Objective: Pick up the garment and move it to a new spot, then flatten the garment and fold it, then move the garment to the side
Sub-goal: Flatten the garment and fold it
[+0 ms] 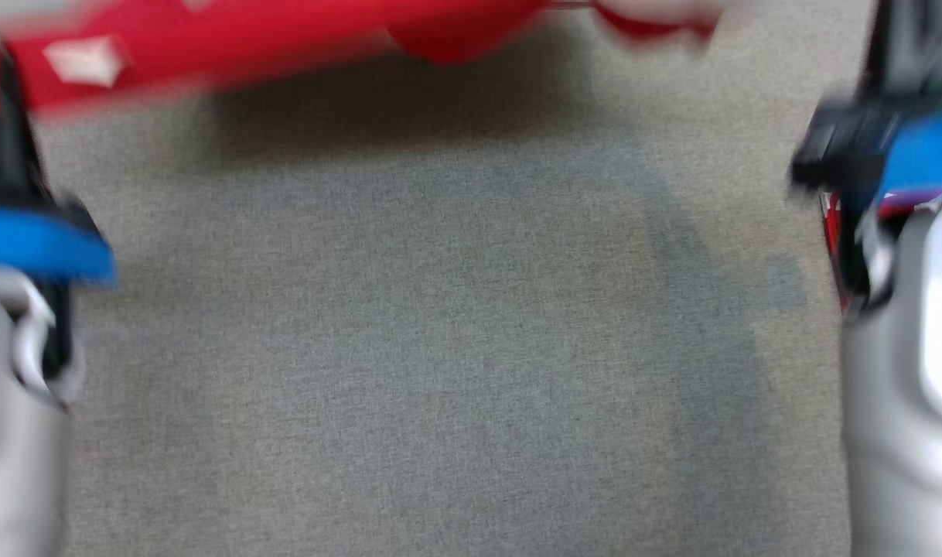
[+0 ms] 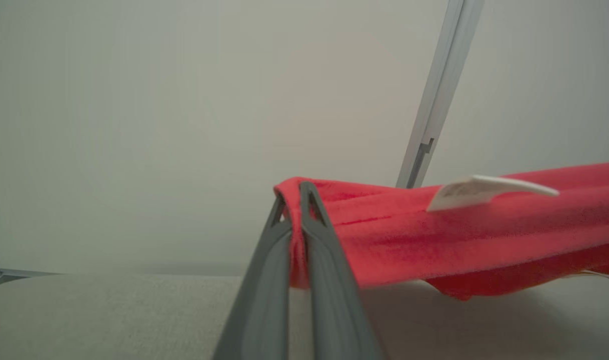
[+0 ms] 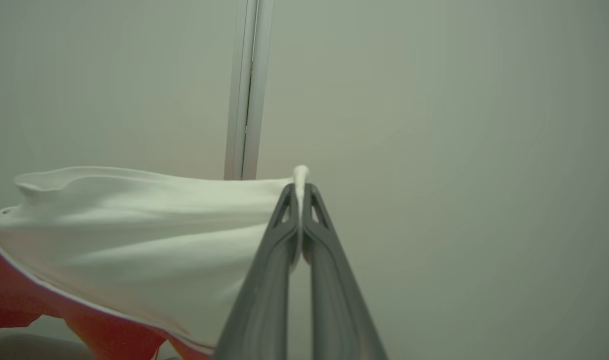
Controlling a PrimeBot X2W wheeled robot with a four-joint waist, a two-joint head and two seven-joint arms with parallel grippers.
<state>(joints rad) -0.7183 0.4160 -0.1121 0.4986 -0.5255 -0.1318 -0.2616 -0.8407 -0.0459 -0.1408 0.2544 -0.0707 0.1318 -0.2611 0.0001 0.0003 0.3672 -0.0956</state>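
The garment (image 2: 434, 235) seems light and limp, so the left gripper (image 2: 295, 197) and right gripper (image 3: 299, 192) grasp its opposite edges tightly.

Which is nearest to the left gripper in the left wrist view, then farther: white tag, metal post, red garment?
1. Red garment: pinched in the left gripper.
2. White tag: to the right, on the garment.
3. Metal post: behind the garment, farthest back.
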